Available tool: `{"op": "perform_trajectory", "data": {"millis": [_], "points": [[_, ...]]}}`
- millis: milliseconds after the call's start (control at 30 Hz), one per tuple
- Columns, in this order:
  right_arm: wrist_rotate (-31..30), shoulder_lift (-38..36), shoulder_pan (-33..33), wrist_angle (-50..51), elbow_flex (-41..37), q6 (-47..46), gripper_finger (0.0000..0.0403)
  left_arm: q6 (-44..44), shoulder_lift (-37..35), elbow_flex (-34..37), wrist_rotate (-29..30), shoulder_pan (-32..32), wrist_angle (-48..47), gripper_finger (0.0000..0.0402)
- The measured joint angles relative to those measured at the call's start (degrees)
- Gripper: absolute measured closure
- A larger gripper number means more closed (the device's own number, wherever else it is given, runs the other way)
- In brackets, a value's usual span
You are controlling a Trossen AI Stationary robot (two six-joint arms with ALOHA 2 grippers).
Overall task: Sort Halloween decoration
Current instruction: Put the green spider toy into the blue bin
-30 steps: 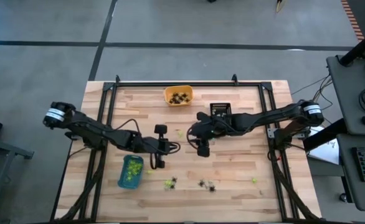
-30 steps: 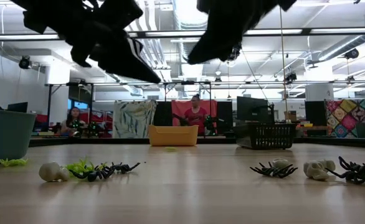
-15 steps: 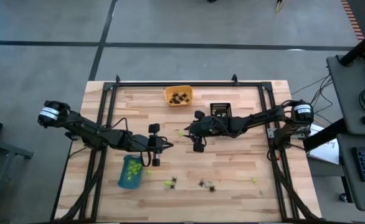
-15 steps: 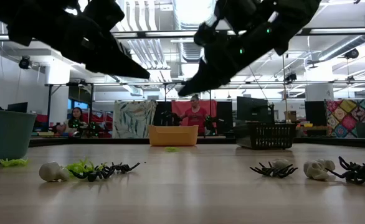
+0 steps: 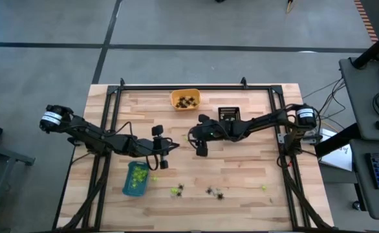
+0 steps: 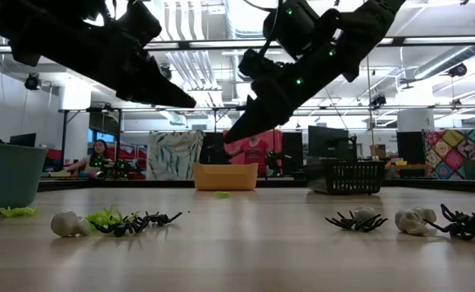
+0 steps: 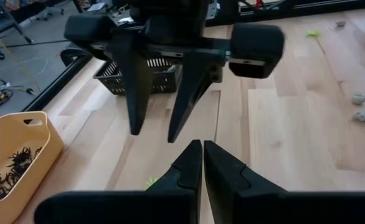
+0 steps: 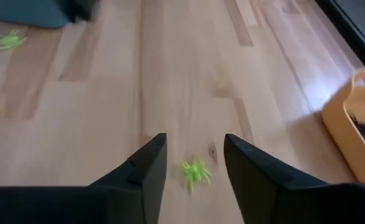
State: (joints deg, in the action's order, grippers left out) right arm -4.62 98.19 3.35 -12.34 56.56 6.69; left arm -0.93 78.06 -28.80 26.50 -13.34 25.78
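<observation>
Near edge of the tabletop (image 5: 241,207): a loose scatter of trinkets still unsorted — a lime-green and black cluster (image 5: 176,189), black spiders (image 5: 214,192) beside it, and one lone lime-green piece (image 5: 264,188) toward the right edge; the low view also shows whitish pieces (image 6: 66,224) among them. Blue tray (image 5: 135,178), near the left edge, already holds a good heap of green ones. Mid-table: left gripper (image 5: 157,147) hovers just beyond the blue tray, fingers pressed together, nothing in them. Right gripper (image 5: 198,141) hangs over a single lime-green spider (image 8: 195,171), fingers parted either side of it, not yet gripping; it looks set to come down on it. Far side: orange tray (image 5: 185,99) holds black spiders; black basket (image 5: 228,115) beside it, contents too small to tell. Judgement: sorting partly done, several pieces left.
</observation>
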Motion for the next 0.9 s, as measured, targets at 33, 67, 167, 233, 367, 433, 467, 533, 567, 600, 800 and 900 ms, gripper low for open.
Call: {"op": "perform_trajectory", "data": {"millis": [33, 67, 167, 233, 367, 433, 467, 533, 567, 600, 800, 900], "points": [[0.0, 0.0, 0.2, 0.3, 0.0, -0.8, 0.0244, 0.0, 0.0, 0.0, 0.0, 0.0, 0.0, 0.0402], [0.0, 0.0, 0.5, 0.3, 0.0, -1.5, 0.0235, 0.0, 0.0, -0.1, 0.0, 0.0, 0.0, 0.0402], [0.0, 0.0, 1.0, 0.0, 0.1, -3.1, 0.0206, 0.0, 0.0, -0.4, 0.0, 0.0, 0.1, 0.0402], [0.1, 0.0, 1.2, 0.1, 0.0, -3.1, 0.0191, 0.1, 0.0, -0.6, 0.0, 0.0, 0.1, 0.0402], [0.1, 2.1, 1.2, -1.9, -0.1, -2.1, 0.0174, 0.4, 0.0, -1.2, 0.1, 0.0, 0.1, 0.0402], [0.2, 4.3, 1.2, -3.6, 0.0, -1.0, 0.0172, 0.4, 0.0, -1.4, 0.1, 0.0, 0.1, 0.0402], [0.2, 5.3, 1.2, -3.5, 0.1, -0.3, 0.0172, 0.4, 0.0, -1.5, 0.1, 0.0, 0.0, 0.0402], [0.2, 7.4, 1.2, -3.1, 0.5, 0.2, 0.0172, 0.4, 0.0, -1.5, 0.1, 0.0, 0.1, 0.0402], [0.2, 8.3, 1.2, -3.3, 0.8, 0.1, 0.0172, 0.4, 0.0, -1.5, 0.1, 0.0, 0.0, 0.0402], [0.2, 9.0, 1.2, -3.3, 1.0, 0.1, 0.0172, 0.4, 0.0, -1.5, 0.1, 0.0, -0.1, 0.0402], [0.3, 13.4, 1.5, -3.8, 2.8, 0.2, 0.0172, 0.4, 0.0, -1.5, 0.1, 0.0, 0.1, 0.0402], [0.8, 15.4, 2.1, -4.1, 4.2, -0.2, 0.0172, 0.4, 0.0, -1.5, 0.1, 0.0, 0.4, 0.0402]]}}
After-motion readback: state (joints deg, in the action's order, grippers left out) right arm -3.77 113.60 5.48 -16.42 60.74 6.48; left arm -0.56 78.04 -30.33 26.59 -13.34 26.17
